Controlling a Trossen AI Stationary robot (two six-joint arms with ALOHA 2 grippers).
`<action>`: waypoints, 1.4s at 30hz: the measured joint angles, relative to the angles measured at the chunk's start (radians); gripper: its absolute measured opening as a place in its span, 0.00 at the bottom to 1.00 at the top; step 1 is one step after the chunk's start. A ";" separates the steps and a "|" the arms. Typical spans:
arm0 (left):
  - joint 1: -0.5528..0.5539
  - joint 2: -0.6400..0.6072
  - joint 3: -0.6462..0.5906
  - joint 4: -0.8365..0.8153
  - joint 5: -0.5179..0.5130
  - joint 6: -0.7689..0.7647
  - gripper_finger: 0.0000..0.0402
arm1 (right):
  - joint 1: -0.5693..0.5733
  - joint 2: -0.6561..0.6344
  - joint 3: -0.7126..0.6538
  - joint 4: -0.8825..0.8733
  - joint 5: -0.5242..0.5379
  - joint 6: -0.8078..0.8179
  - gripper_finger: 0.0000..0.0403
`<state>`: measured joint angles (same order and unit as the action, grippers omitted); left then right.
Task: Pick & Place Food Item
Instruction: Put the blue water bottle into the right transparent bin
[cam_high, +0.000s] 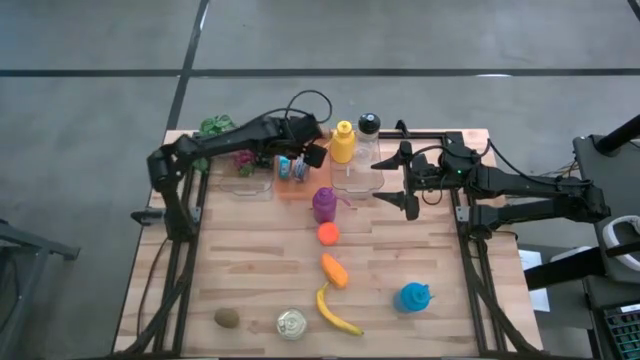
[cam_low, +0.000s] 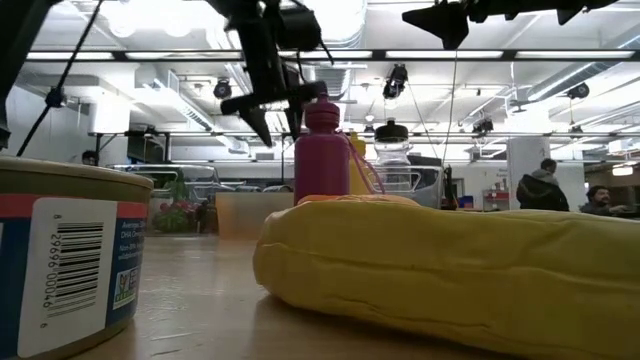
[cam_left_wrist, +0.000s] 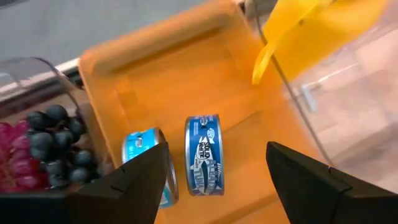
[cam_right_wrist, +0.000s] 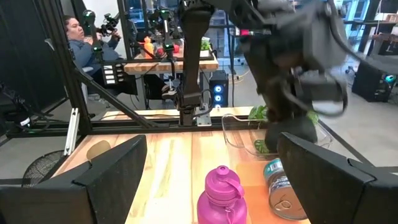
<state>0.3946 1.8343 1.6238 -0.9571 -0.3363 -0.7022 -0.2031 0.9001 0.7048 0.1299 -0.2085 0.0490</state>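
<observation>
The left gripper (cam_left_wrist: 214, 180) hangs with fingers spread above the orange tray (cam_left_wrist: 180, 81), holding nothing. Its wrist view shows 2 blue tins (cam_left_wrist: 204, 155) on edge in that tray, and dark grapes (cam_left_wrist: 46, 134) in the clear container (cam_left_wrist: 37, 68) beside it. The right gripper (cam_high: 411, 204) hovers spread, empty, near the purple bottle (cam_high: 324, 204).

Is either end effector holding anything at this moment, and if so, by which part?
Nothing is held. The left end effector is open above two tins in the orange tray; the right end effector is open and empty.
</observation>
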 joint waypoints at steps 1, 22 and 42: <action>0.000 -0.019 -0.001 -0.003 0.000 0.007 0.67 | 0.000 0.000 0.000 0.000 0.000 0.000 0.89; -0.442 -0.306 -0.013 -0.013 -0.081 0.053 0.62 | 0.000 0.000 0.000 0.000 0.000 0.000 0.89; -0.877 -0.299 -0.016 0.083 -0.353 -0.118 0.61 | 0.000 0.000 0.000 0.002 0.000 0.002 0.89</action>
<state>-0.4822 1.5352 1.6076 -0.8743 -0.6896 -0.8200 -0.2033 0.8999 0.7048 0.1318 -0.2085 0.0509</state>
